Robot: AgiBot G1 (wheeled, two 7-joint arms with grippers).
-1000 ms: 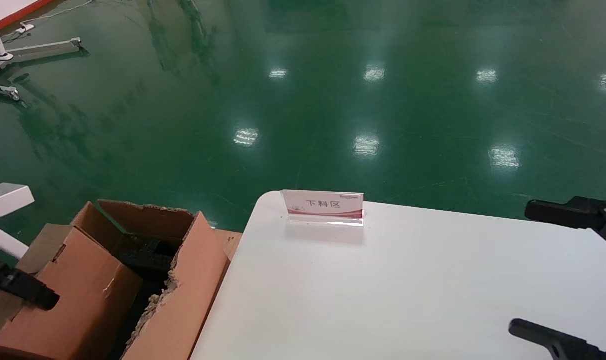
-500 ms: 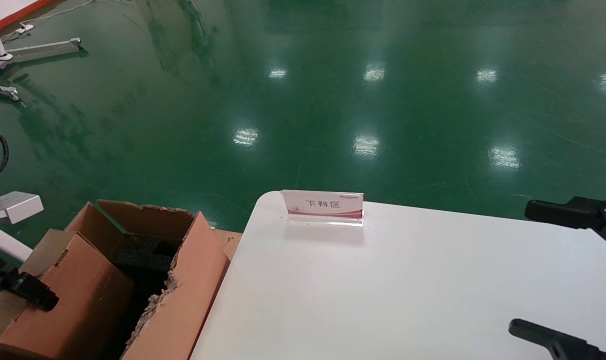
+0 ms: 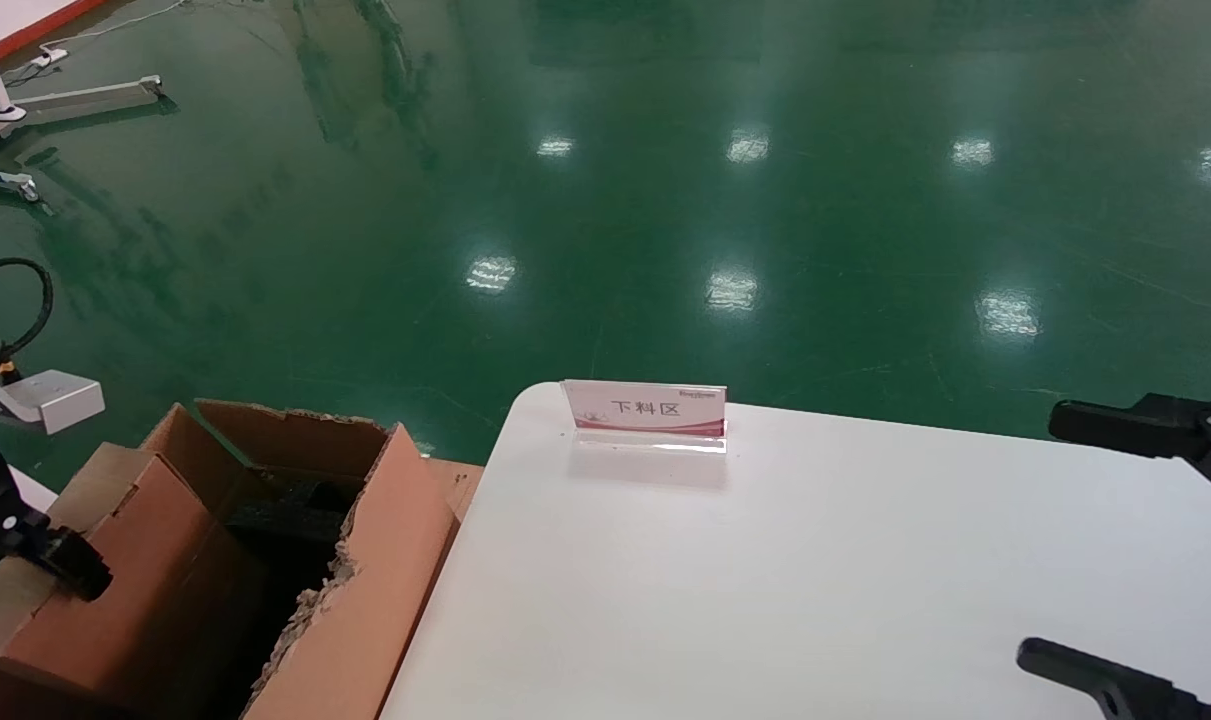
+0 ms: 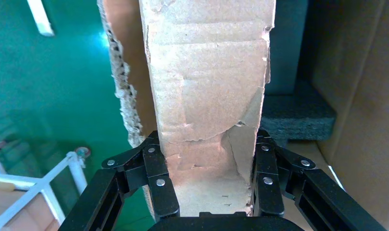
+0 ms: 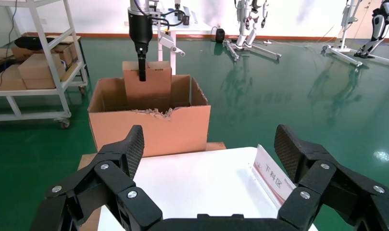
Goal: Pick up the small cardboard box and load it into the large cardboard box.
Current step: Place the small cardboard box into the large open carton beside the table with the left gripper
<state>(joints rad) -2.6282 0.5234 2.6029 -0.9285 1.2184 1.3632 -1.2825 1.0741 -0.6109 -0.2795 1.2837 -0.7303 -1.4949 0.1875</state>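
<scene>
The left gripper (image 4: 209, 190) is clamped on the small cardboard box (image 4: 207, 96), with 1 finger pressed on each side of it. It holds the box partly down inside the large cardboard box (image 3: 365, 560), at about 8 o'clock in the head view. Black foam (image 4: 295, 113) sits inside the big box beside it. The right gripper (image 5: 209, 159) waits over the white table (image 3: 815, 600) at about 4 o'clock, its fingers spread wide apart and holding nothing. A small sign (image 3: 645, 410) stands at the table's far edge.

Small cardboard box (image 3: 115, 570) partly inside large cardboard box (image 3: 365, 570).
</scene>
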